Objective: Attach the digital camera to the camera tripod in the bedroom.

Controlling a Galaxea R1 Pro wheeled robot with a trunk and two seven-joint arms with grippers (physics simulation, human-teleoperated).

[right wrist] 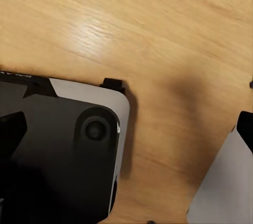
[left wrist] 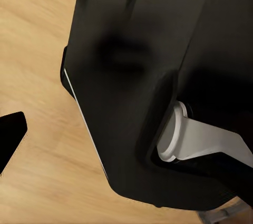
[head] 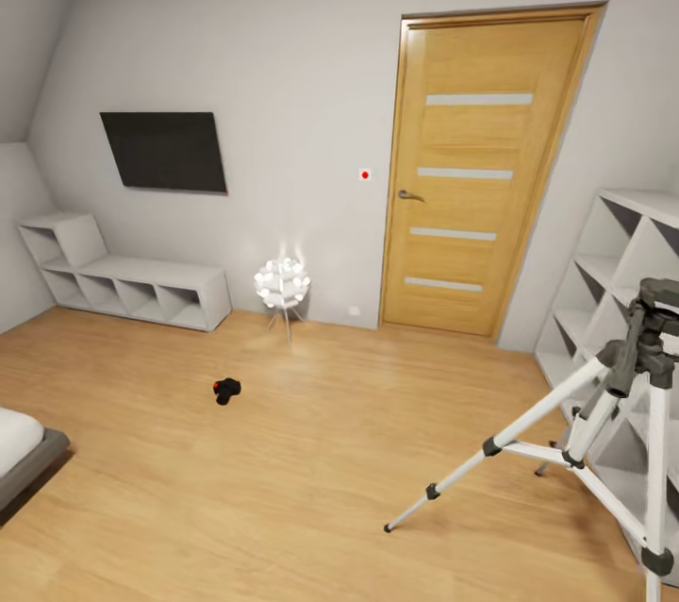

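The digital camera (head: 226, 389), small and black with a red spot on top, lies on the wood floor in the middle of the bedroom, left of centre in the head view. The camera tripod (head: 622, 413) stands at the right, silver legs spread, with its black head (head: 660, 300) in front of the white cube shelves. In the left wrist view my left gripper (left wrist: 126, 139) hangs over the floor, one dark fingertip (left wrist: 10, 137) at the picture's edge. My right gripper (right wrist: 129, 129) has fingertips (right wrist: 11, 132) wide apart, holding nothing. Both are far from the camera.
A wooden door (head: 476, 173) is in the far wall, with a wall TV (head: 165, 151), a low white shelf (head: 123, 286) and a small globe lamp (head: 282, 283) to its left. The bed corner (head: 24, 451) juts in at the left. My black base (left wrist: 137, 76) fills the wrist views.
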